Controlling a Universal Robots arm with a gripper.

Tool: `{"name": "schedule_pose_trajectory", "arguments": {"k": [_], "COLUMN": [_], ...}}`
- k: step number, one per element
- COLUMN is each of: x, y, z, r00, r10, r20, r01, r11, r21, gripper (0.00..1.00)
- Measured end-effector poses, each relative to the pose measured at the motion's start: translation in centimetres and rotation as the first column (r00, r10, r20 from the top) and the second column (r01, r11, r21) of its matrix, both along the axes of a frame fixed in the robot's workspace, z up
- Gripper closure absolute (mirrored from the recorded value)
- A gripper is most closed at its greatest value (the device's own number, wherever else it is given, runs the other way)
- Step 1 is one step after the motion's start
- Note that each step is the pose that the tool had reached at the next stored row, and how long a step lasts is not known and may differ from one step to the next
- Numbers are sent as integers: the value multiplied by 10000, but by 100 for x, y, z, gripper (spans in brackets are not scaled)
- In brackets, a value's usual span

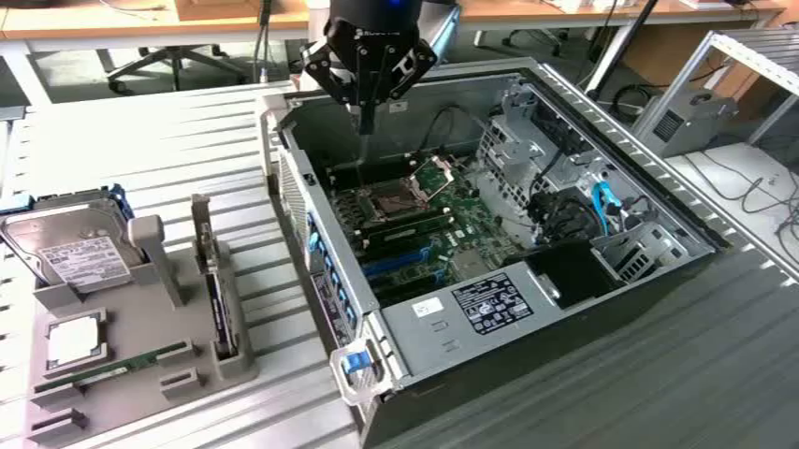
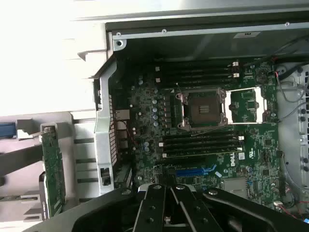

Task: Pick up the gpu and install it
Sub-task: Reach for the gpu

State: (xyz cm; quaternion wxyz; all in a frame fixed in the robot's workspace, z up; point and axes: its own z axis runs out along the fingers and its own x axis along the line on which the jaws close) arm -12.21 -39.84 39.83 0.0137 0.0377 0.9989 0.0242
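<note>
The gpu [image 1: 220,304] stands on edge in a slot of the grey holder tray [image 1: 150,318], at the exterior view's left of the open computer case [image 1: 500,309]. In the wrist view the gpu [image 2: 52,169] shows its circuit-board side with a metal bracket at one end. My gripper [image 1: 362,120] hangs above the far end of the case, over the motherboard [image 1: 425,234] near the CPU socket [image 1: 393,199]. Its fingers are shut with nothing between them. It is well apart from the gpu. In the wrist view my gripper [image 2: 168,193] is over the blue expansion slot [image 2: 195,171].
The tray also holds a silver hard drive [image 1: 75,253], a CPU chip [image 1: 73,339] and a green RAM stick [image 1: 112,367]. Drive cages and cables [image 1: 587,206] fill the case's right side. The case walls stand up around the motherboard. Desks and a chair lie behind.
</note>
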Motion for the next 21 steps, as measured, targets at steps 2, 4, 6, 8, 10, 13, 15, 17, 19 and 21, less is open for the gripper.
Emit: {"name": "schedule_pose_trajectory", "arguments": {"k": [2, 4, 6, 8, 10, 13, 15, 17, 19, 21], "x": [0, 0, 0, 0, -2, -16, -42, -59, -72, -80], "y": [0, 0, 0, 0, 0, 0, 0, 0, 0, 0], "z": [0, 0, 0, 0, 0, 0, 0, 0, 0, 0], "r00": [10000, 10000, 10000, 10000, 10000, 10000, 10000, 10000, 10000, 10000], "r10": [0, 0, 0, 0, 0, -1, 0, 0, 0, 0], "r20": [0, 0, 0, 0, 0, 0, 2, 2, 3, 2], "r01": [0, 0, 0, 0, 0, 1, 0, 0, 0, 0], "r11": [10000, 10000, 10000, 10000, 10000, 10000, 10000, 10000, 10000, 10000], "r21": [0, 1, 0, 0, 0, 0, 0, 0, 0, 0], "gripper": [89, 89, 89, 89, 89, 89, 89, 89, 89, 89]}}
